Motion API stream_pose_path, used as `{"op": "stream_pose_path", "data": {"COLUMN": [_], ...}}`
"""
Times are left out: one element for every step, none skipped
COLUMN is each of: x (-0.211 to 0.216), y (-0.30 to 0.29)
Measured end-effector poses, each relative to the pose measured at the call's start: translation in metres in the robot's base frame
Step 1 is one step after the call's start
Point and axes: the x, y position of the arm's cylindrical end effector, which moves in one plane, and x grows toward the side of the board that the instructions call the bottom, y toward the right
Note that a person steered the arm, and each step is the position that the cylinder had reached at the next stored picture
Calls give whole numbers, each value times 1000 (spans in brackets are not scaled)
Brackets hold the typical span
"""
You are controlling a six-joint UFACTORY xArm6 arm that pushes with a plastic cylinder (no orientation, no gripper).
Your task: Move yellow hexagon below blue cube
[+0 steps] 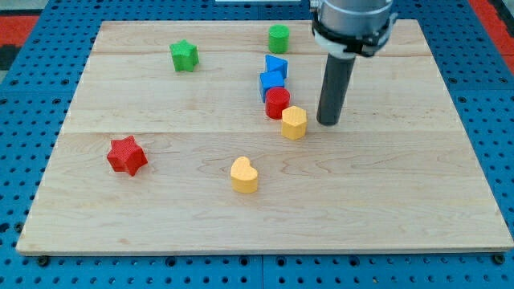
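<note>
So the yellow hexagon is sitting a bit above the middle of the wooden board, and it's basically touching the red cylinder on its upper left. That red one is in turn jammed up against the blue cube, with another blue block, more wedge-shaped, right behind it toward the view's top. Tight little cluster.

The hexagon looks like a small, hard plastic piece, light and stiff, nothing fragile about it. I'd guess it slides easily on that smooth wood, and being short and chunky it shouldn't tip. The catch is that flat facets can make it spin if you hit it off-centre, so the place to push is square on a side face, low down.

No jaws on this rig at all, just a dark rod, so nothing is being held. The arm's tip, "my tip" in rig-speak, is down on the board just to the view's right of the hexagon, close but with a sliver of gap as far as I can tell.

Pushing leftward from there looks sensible to me, though the red cylinder is already occupying the spot under the cube, so it may get shoved too.

Elsewhere: a yellow heart lower down, a red star at the view's left, a green star and a green cylinder up top.
</note>
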Motion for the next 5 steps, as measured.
{"op": "stream_pose_path", "data": {"x": [-20,-14,-18,5,11], "y": [-42,-99,-131,-200,-204]}}
